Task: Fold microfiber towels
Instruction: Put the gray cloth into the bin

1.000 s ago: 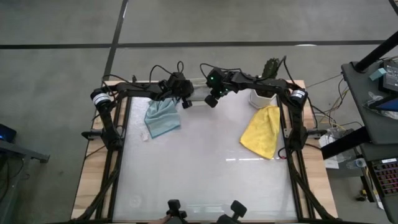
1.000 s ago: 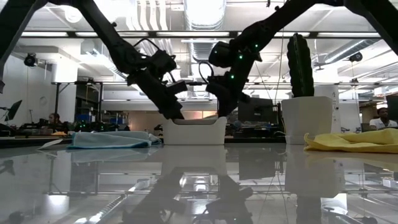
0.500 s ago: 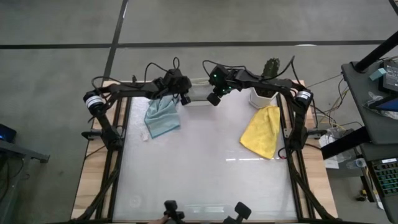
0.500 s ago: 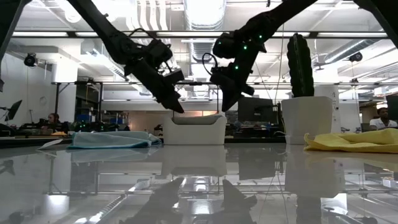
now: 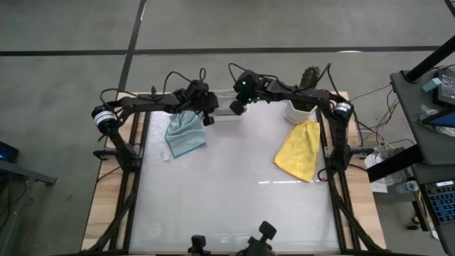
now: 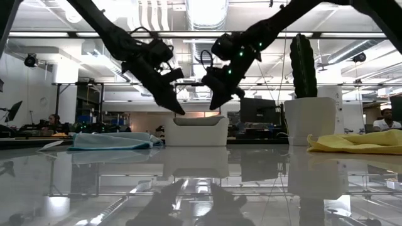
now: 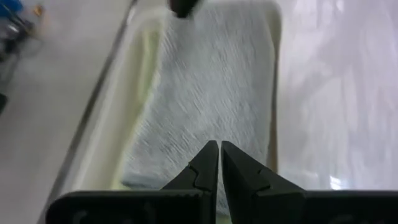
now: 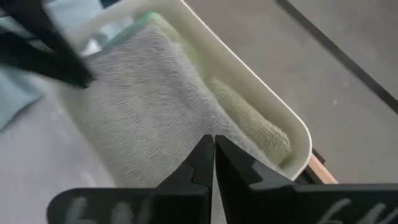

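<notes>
Beneath the closed left gripper (image 7: pixel 219 148), grey towel (image 7: pixel 211 99) fills the tub (image 7: pixel 127 106).

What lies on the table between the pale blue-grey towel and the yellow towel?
The white tub, toward the far edge: in the high view the rest of the stretch of table between the pale blue-grey towel and the yellow towel is bare.

We're in a big open workshop with a grey concrete floor (image 5: pixel 284 25) crossed by dark seams. Long strip lights (image 6: pixel 94 34) and ducting (image 6: pixel 207 12) run along the ceiling. A tall potted cactus (image 6: pixel 302 58) stands at the table's far edge, monitors (image 6: pixel 259 110) and desks (image 5: pixel 426 107) around it.
</notes>
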### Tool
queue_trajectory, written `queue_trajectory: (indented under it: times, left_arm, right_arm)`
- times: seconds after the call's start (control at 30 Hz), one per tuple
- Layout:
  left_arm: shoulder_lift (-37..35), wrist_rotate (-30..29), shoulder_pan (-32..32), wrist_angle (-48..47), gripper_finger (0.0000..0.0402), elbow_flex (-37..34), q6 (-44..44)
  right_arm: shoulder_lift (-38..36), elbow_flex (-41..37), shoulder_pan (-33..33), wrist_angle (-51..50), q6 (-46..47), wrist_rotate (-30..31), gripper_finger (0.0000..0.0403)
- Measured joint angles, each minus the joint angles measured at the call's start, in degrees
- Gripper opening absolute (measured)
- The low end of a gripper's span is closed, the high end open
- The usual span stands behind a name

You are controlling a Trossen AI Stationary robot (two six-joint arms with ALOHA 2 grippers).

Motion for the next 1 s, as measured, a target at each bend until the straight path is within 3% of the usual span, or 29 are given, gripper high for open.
queue_trajectory:
  times: [0.4, 0.87, 1.0]
  left_arm:
    - [0.1, 0.1, -0.3, -5.1, 0.0006, -0.1, -0.2]
    - [-2.1, -1.2, -0.4, -1.1, 0.0006, 0.4, -0.4]
    - [-1.4, -1.2, -1.0, -1.2, 0.0006, -0.1, -0.4]
  right_arm:
    - [6.1, 0.0, -1.9, 1.5, -0.1, 0.0, 0.0009]
    - [-1.5, 0.0, -1.3, -4.2, -1.1, -0.3, 0.0009]
    - [-2.1, 0.0, 0.0, -6.8, -1.4, -5.7, 0.0009]
